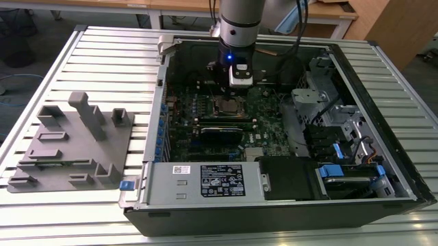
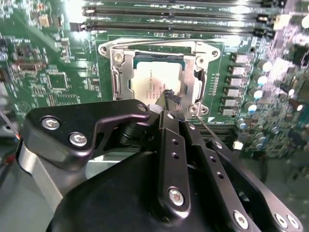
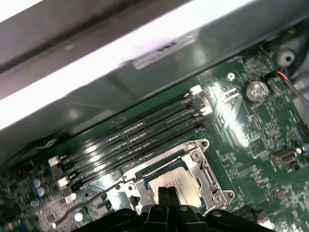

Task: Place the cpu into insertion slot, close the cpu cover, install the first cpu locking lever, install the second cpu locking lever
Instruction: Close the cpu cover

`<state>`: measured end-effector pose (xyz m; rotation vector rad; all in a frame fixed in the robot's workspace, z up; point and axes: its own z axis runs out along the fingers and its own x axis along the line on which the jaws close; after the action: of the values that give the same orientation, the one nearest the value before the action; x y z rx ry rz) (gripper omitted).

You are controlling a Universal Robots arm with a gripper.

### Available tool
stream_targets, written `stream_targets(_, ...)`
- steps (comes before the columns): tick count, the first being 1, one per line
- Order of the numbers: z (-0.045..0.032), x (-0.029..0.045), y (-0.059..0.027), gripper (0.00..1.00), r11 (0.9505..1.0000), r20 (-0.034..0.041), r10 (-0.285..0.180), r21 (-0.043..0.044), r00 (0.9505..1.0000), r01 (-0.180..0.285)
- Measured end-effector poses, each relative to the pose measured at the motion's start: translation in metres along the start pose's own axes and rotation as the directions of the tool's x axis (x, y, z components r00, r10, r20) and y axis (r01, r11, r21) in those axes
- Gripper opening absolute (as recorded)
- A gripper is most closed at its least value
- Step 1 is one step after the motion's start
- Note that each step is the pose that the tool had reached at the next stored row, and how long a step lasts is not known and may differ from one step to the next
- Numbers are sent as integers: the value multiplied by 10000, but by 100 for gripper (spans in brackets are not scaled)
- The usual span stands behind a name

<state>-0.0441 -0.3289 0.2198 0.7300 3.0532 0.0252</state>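
Your gripper, you'll see, is clenched empty, its tips over one corner of the cpu, which lies seated in the slot under the lowered cover, with the memory slots just beyond the slot.

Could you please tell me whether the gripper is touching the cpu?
Cannot tell. In the second wrist view the gripper overlaps a corner of the cpu inside the cpu cover, but neither contact nor gap shows.
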Motion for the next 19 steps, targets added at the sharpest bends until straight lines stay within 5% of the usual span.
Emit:
stream_targets(5,4,0,0,11,9960,-14,-898,1,9960,898)
stream_targets(9,9,0,0,11,9868,-26,-1622,0,9868,1622)
stream_targets(15,19,0,0,11,9635,-44,-2676,-2,9635,2676)
stream_targets(19,26,0,0,11,9413,-56,-3376,-4,9413,3376)
